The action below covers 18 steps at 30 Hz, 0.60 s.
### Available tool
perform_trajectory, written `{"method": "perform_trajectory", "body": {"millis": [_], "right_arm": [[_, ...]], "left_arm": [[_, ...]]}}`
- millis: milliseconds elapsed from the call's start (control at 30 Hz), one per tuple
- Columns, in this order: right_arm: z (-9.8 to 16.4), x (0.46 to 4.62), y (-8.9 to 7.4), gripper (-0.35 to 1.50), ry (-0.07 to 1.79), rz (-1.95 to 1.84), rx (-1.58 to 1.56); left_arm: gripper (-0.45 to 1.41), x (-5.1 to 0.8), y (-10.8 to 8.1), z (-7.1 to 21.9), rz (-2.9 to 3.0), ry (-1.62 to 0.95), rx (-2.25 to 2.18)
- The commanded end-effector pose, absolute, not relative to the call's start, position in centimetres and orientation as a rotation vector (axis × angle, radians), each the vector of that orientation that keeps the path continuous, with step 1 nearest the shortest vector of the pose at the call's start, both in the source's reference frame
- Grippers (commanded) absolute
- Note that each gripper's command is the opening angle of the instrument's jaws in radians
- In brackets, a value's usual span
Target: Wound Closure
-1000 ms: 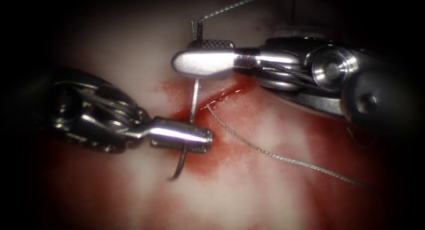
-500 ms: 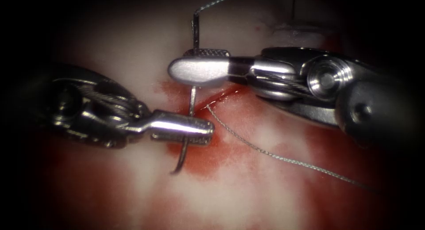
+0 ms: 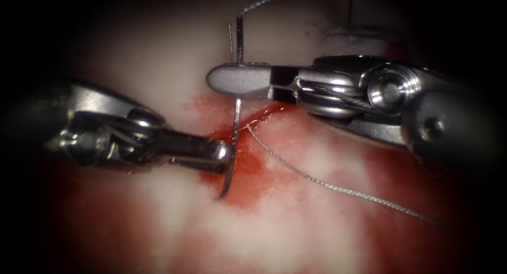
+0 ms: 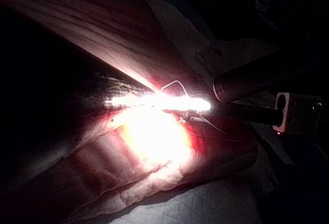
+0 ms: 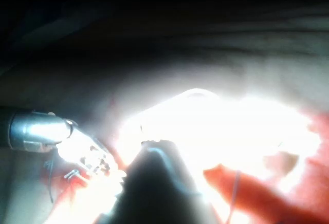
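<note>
In the endoscope view the curved needle [image 3: 235, 121] stands nearly upright over the cut [image 3: 264, 114] in the tissue [image 3: 158, 57]. My right tool [image 3: 212, 78] reaches in from the right, shut on the needle near its tail end. The needle's point [image 3: 222, 196] hangs over the red fluid below the cut, and I cannot tell whether it touches. My left tool [image 3: 224, 157] lies just left of the needle's lower curve, jaws parted and holding nothing. Thread [image 3: 264, 2] leaves the tail upward, and another stretch [image 3: 327, 185] runs from the cut to the lower right.
Red fluid [image 3: 248, 173] pools around the cut and spreads over the lower tissue. The right tool's wrist and shaft [image 3: 422, 110] cover the tissue to the right. In the left wrist view the right arm's shaft [image 4: 252, 80] crosses above the brightly lit tissue [image 4: 154, 142].
My right tool's jaws closed on the needle near its tail. My left tool let go of the needle's lower curve, opened and drew back slightly left. The needle shifted a little right.
</note>
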<state>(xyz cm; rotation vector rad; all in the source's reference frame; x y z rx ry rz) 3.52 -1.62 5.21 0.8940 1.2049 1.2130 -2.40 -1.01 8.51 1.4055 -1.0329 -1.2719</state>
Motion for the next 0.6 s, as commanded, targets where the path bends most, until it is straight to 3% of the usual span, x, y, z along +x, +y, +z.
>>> {"method": "perform_trajectory", "body": {"millis": [33, 200, 367, 400, 500, 533, 600], "right_arm": [[5.18, 3.52, -1.50, -0.35, 1.243, 1.114, 0.827], [5.24, 3.19, -1.32, -0.35, 1.305, 0.902, 0.675], [5.30, 2.77, -1.08, -0.35, 1.450, 0.643, 0.480], [5.30, 2.75, -1.07, -0.35, 1.455, 0.614, 0.455], [5.27, 2.75, -1.07, -0.35, 1.458, 0.592, 0.436], [5.26, 2.77, -1.08, -0.35, 1.457, 0.594, 0.436], [5.23, 2.83, -1.11, -0.35, 1.455, 0.603, 0.432]], "left_arm": [[1.06, -2.37, -0.85, 8.49, -1.229, -1.040, 1.410], [0.99, -2.20, -0.79, 8.53, -1.153, -1.144, 1.260], [0.24, -2.28, -0.92, 8.51, -1.027, -1.140, 0.961], [0.24, -2.30, -0.94, 8.52, -0.977, -1.151, 0.910], [-0.16, -2.35, -1.00, 8.54, -0.886, -1.172, 0.832], [-0.38, -2.35, -1.01, 8.54, -0.882, -1.174, 0.827], [-0.45, -2.37, -1.03, 8.52, -0.899, -1.156, 0.805]]}}
